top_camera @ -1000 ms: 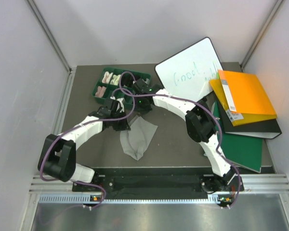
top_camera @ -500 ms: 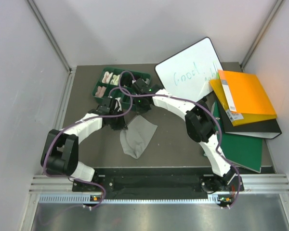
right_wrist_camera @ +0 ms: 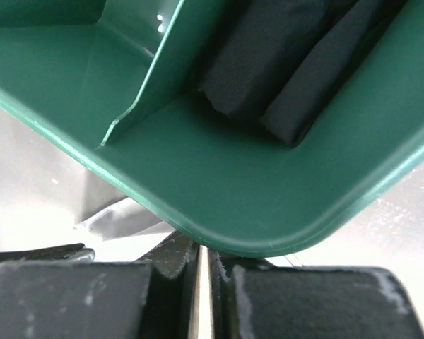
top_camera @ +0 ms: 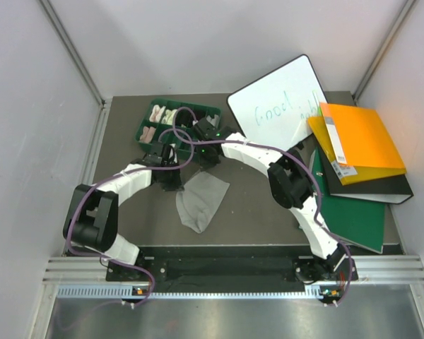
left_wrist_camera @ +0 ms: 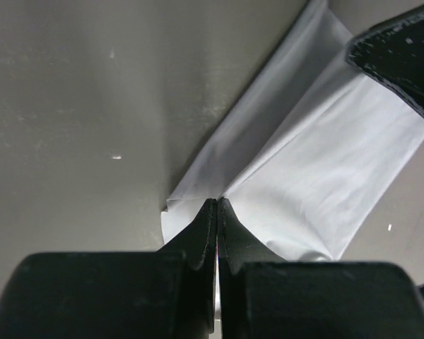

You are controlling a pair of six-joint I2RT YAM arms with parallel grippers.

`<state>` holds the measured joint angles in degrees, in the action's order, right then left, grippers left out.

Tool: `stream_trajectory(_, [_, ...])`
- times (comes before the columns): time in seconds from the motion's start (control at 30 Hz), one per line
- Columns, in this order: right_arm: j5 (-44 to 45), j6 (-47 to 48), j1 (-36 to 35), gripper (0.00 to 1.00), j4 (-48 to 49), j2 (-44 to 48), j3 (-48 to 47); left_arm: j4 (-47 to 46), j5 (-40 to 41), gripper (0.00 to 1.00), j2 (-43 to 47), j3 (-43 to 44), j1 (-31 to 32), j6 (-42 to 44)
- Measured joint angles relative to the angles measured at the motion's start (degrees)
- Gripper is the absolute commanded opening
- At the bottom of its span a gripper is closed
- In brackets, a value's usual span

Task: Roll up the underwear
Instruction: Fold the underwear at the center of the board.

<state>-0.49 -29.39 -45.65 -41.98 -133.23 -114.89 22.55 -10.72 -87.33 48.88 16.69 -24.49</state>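
The light grey underwear (top_camera: 201, 199) lies flat on the dark table between the arms, just in front of the green tray (top_camera: 147, 121). My left gripper (top_camera: 175, 178) is shut on its far-left edge; in the left wrist view the fingertips (left_wrist_camera: 218, 203) pinch a fold of the pale cloth (left_wrist_camera: 325, 162). My right gripper (top_camera: 206, 159) is at the far-right corner of the cloth, close to the tray's near rim (right_wrist_camera: 219, 205). Its jaws (right_wrist_camera: 203, 248) are almost closed, with pale cloth in the slit. A taut crease runs between the two grippers.
The tray holds small white and pink cloth rolls (top_camera: 159, 113) and black ones (right_wrist_camera: 268, 63). At the back right stand a whiteboard (top_camera: 279, 102), an orange folder (top_camera: 359, 141), a black binder (top_camera: 381, 191) and a green folder (top_camera: 353, 215). Grey walls enclose the table.
Both grippers have hardly moved, and neither has the cloth's far edge. The left arm's elbow has swung inward.
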Motion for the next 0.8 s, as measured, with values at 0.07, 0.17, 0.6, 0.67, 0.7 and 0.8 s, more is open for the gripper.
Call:
stream_trajectory(0.07, [-0.15, -0.15, 0.00, 0.22, 0.04, -0.15, 0.00, 0.35, 0.79, 0.17, -0.35, 0.11, -0.07, 0.09])
stream_trajectory(0.17, [-1.03, 0.00, 0.07, 0.42, 0.55, -0.17, 0.00, 1.99, 2.69, 0.48, -0.39, 0.28, -0.17, 0.42])
stream_trajectory(0.6, [-8.61, 0.42, 0.09, 0.54, 7.26, 7.78, 10.21, 3.89, 6.47, 0.63, 11.10, -0.42, 0.50, -0.55])
stream_trajectory(0.67, [-9.09, 0.44, 0.31, 0.54, 8.17, 11.54, 14.36, 3.41, 6.27, 0.63, 15.54, -2.51, 1.55, -1.49])
stream_trajectory(0.7, [-9.33, 0.44, 0.39, 0.55, 8.66, 13.20, 16.35, 3.10, 5.86, 0.63, 18.16, -4.04, 2.56, -2.29])
stream_trajectory(0.8, [-10.14, 0.44, 1.66, 0.55, 10.56, 19.30, 24.24, 2.60, 4.31, 0.66, 25.22, -8.76, 6.69, -5.70])
